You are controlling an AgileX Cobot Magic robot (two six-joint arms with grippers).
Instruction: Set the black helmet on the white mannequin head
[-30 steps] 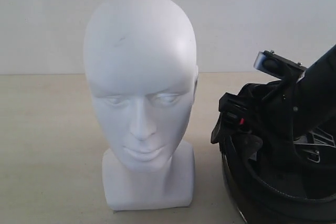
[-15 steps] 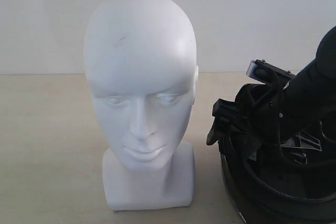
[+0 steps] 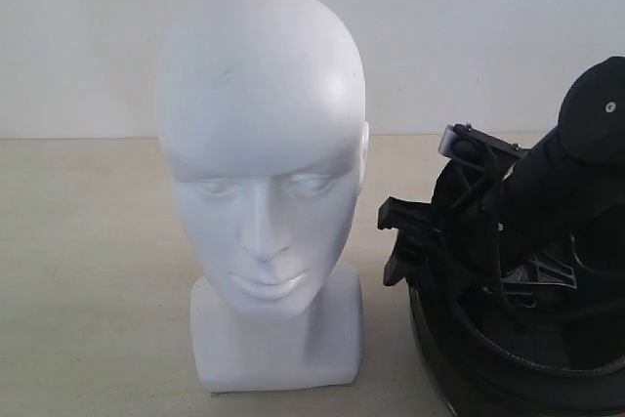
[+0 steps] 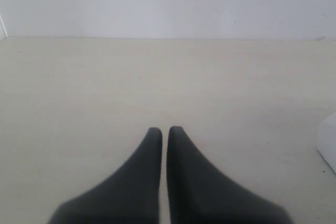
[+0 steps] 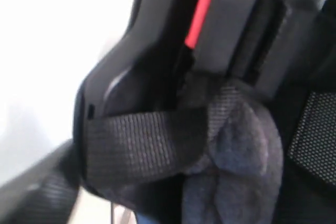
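1. The white mannequin head (image 3: pixel 262 173) stands upright on the table (image 3: pixel 88 271).
2. The black helmet (image 3: pixel 459 383) sits just beside it on the right, opening upward (strap (image 5: pixel 142 145) and red buckle tab (image 5: pixel 202 9) showing).
3. The right arm (image 3: pixel 562 158) reaches into the helmet. Its right gripper is hidden, so I cannot tell the fingers' state.
4. The left gripper (image 4: pixel 164 129) hangs over the table, its fingers pressed almost together and holding nothing.

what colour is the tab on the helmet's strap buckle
The tab is red, seen best in the right wrist view.
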